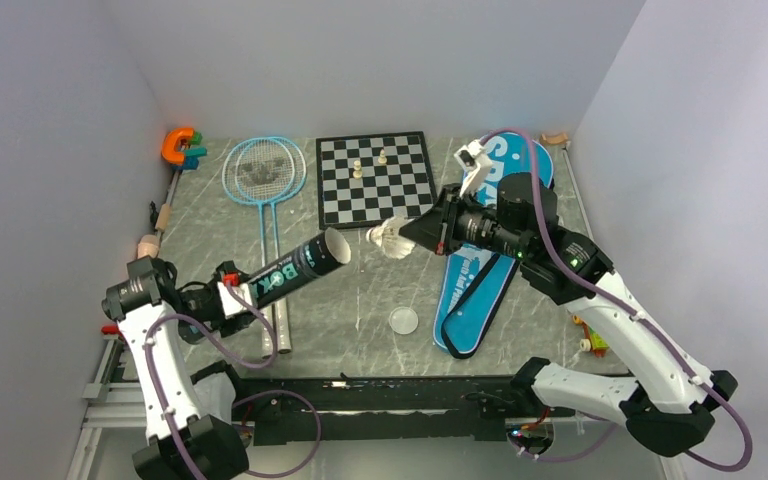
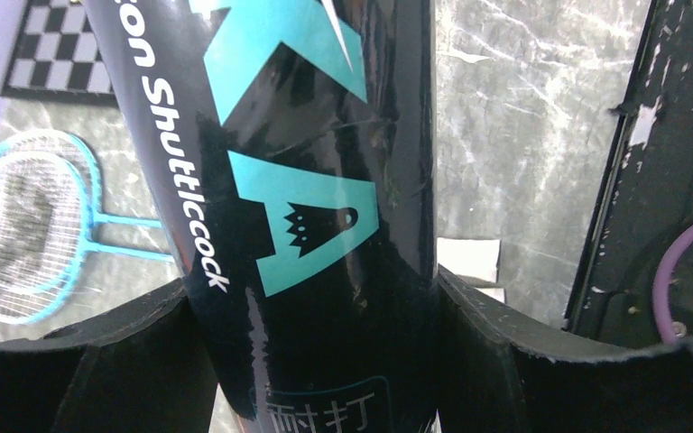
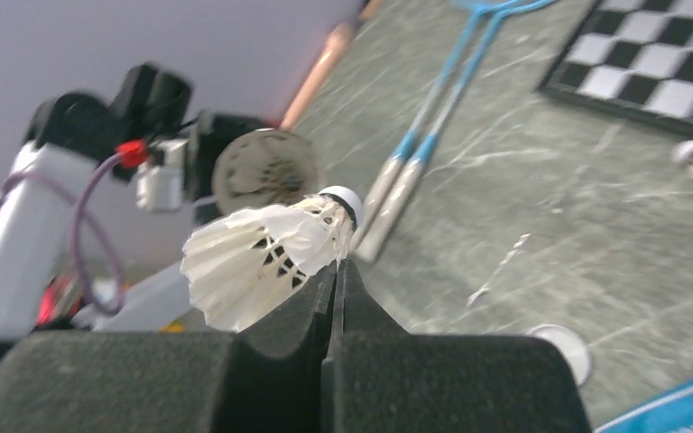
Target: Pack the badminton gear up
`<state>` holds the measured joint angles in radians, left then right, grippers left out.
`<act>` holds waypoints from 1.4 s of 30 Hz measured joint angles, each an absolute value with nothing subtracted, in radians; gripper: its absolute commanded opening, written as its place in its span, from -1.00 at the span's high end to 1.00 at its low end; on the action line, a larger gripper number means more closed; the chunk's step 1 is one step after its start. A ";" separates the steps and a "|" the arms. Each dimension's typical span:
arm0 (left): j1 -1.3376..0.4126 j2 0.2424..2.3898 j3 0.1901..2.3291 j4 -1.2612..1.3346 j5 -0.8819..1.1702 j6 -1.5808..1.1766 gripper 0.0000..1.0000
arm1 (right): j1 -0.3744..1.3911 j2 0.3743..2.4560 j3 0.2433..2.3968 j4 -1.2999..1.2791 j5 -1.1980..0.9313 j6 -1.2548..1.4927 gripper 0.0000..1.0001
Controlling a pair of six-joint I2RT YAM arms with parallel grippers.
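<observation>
My left gripper [image 1: 232, 297] [image 2: 311, 361] is shut on the black lettered tube [image 1: 295, 267] [image 2: 280, 180], which lies slanted above the table with its open mouth [image 1: 336, 250] [image 3: 264, 170] towards the right. My right gripper [image 1: 408, 236] [image 3: 337, 266] is shut on a white feather shuttlecock [image 1: 391, 238] [image 3: 266, 257], pinching its skirt just right of that mouth, apart from it. Two light-blue rackets [image 1: 263, 172] [image 2: 27, 225] [image 3: 433, 117] lie at the back left. The blue bag [image 1: 490, 255] lies under the right arm.
A chessboard [image 1: 375, 178] [image 3: 659, 72] with pale pieces sits at the back centre. An orange C-shaped toy [image 1: 178, 146] is in the back left corner. A round clear lid [image 1: 403, 320] [image 3: 564, 347] lies near the front. Grey walls close three sides.
</observation>
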<state>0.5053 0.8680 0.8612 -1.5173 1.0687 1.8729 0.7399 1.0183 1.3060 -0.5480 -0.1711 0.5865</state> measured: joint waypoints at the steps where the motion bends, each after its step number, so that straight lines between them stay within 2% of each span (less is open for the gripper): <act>1: 0.505 0.853 0.858 -1.523 1.068 1.897 0.46 | 0.739 1.029 1.318 -0.547 -0.239 0.587 1.00; 5: 0.499 0.816 0.851 -1.548 1.061 1.961 0.47 | 0.738 1.049 1.325 -0.544 -0.442 0.596 1.00; 10: 0.492 0.812 0.851 -1.554 1.058 1.996 0.47 | 0.738 1.075 1.320 -0.505 -0.573 0.632 1.00; 24: 0.480 0.794 0.851 -1.554 1.061 2.000 0.49 | 0.736 1.154 1.186 -0.279 -0.659 0.739 1.00; 25: 0.479 0.794 0.851 -1.554 1.061 2.000 0.49 | 0.736 1.158 1.180 -0.273 -0.658 0.744 0.86; 28: 0.479 0.794 0.851 -1.554 1.061 2.000 0.49 | 0.736 1.169 1.174 -0.249 -0.656 0.752 0.12; 29: 0.479 0.794 0.851 -1.554 1.061 2.000 0.49 | 0.736 1.172 1.172 -0.239 -0.655 0.759 -0.07; 30: 0.478 0.794 0.851 -1.554 1.061 1.999 0.50 | 0.736 1.175 1.171 -0.230 -0.654 0.760 -0.16; 35: 0.478 0.794 0.851 -1.554 1.061 1.996 0.51 | 0.736 1.179 1.167 -0.231 -0.608 0.748 -0.38; 42: 0.478 0.794 0.851 -1.554 1.062 1.995 0.51 | 0.736 1.167 1.168 -0.320 -0.525 0.684 -0.43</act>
<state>0.4778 0.7940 0.8509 -1.5543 1.0622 1.9953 0.7361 1.1667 1.1675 -0.3202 -0.5251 0.6838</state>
